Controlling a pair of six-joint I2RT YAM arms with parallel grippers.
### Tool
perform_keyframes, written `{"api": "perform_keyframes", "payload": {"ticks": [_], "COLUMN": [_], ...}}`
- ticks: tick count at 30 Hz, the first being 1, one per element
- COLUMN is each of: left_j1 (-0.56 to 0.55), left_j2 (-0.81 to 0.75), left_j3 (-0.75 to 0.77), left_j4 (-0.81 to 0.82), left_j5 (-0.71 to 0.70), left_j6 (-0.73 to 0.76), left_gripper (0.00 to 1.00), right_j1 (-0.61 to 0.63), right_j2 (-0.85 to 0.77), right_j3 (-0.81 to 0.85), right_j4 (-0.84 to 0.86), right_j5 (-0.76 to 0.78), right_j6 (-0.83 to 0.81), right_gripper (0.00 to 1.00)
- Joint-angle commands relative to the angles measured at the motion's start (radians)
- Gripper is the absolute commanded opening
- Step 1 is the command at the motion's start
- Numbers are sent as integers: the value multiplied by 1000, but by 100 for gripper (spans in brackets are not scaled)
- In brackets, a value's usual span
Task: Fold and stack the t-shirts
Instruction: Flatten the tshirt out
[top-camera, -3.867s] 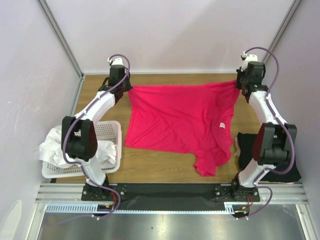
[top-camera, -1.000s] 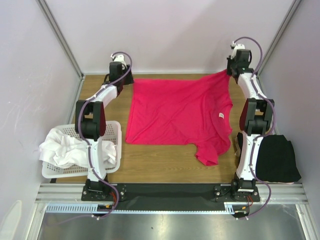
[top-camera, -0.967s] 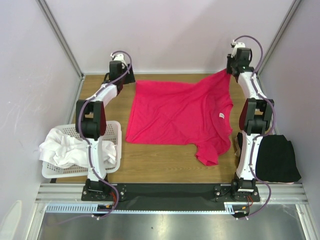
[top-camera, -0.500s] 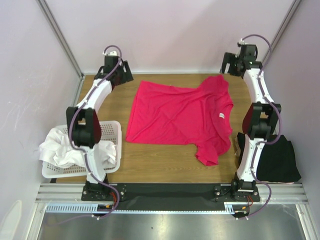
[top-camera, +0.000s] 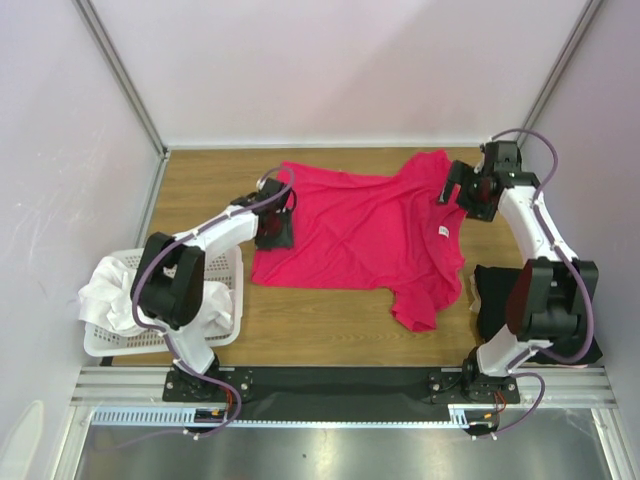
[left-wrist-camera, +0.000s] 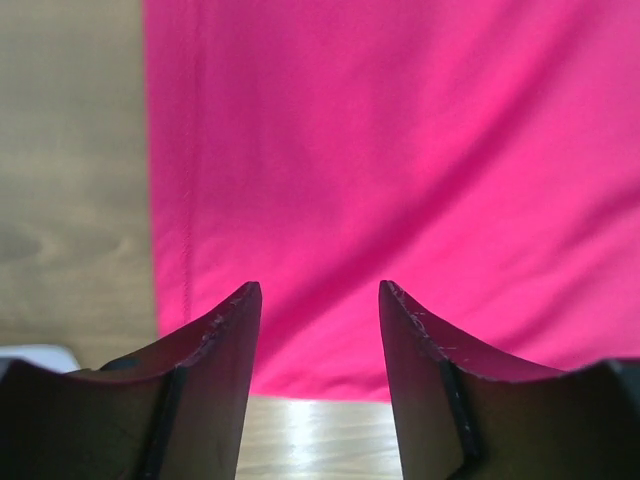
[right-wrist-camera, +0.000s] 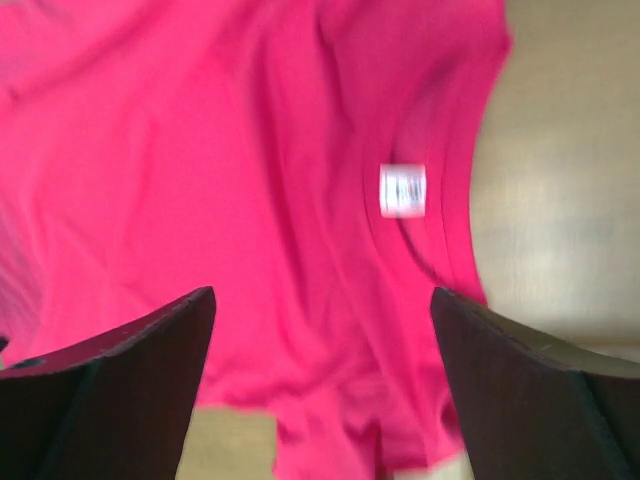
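the crimson-pink t-shirt (top-camera: 360, 235) lies spread face-up across the middle of the table (top-camera: 320, 335), its collar turned to the right so the small white neck label (right-wrist-camera: 402, 190) shows, and it is laid open this way presumably so its edges can be reached for folding. it is not quite flat: the far right shoulder is bunched up and the near right sleeve sits crumpled, hanging out below the shirt's near edge. the left jaws hover low over the shirt's left side hem, close to its near left corner, and stand partly open with nothing between them (the left wrist view shows only cloth and a strip of wood past the tips). the right jaws are spread wide over the shirt's right side, above the collar and label, and hold nothing either; that view is blurred, so how close they are to the cloth i cannot tell. with one pair at each side of the same garment, my guess is they are lining up to pinch opposite edges for a fold. just right of the pink shirt's crumpled sleeve, a black t-shirt (top-camera: 545, 320) lies folded in a flat rectangle, partly hidden by the right arm, likely the base of the stack. left of the pink shirt, the white t-shirts (top-camera: 120, 290) are piled in a white basket (top-camera: 225, 260), spilling over its rim, seemingly waiting their turn.
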Motion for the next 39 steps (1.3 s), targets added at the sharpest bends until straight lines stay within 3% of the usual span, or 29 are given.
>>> {"api": "perform_keyframes", "payload": {"ticks": [1, 10, 12, 20, 39], "left_j1": [1, -26, -26, -30, -32], "left_j2": [-77, -59, -45, -42, -22], "left_j3": [-83, -194, -208, -214, -229], "left_j4": [-2, -8, -11, -16, -80], "left_j5": [-51, -108, -124, -181, -273], "left_j6": [-44, -108, -125, -143, -217], "left_gripper": [55, 47, 47, 42, 42], "right_j1": [13, 30, 33, 76, 136], "right_j2": [-100, -423, -476, -459, -238], "right_j3": [-73, -375, -429, -546, -601], "right_j4": [-98, -274, -273, -247, -173], "right_j5": [-15, -22, -42, 25, 148], "right_j6": [19, 89, 118, 169, 278], "right_gripper": [92, 65, 63, 50, 55]}}
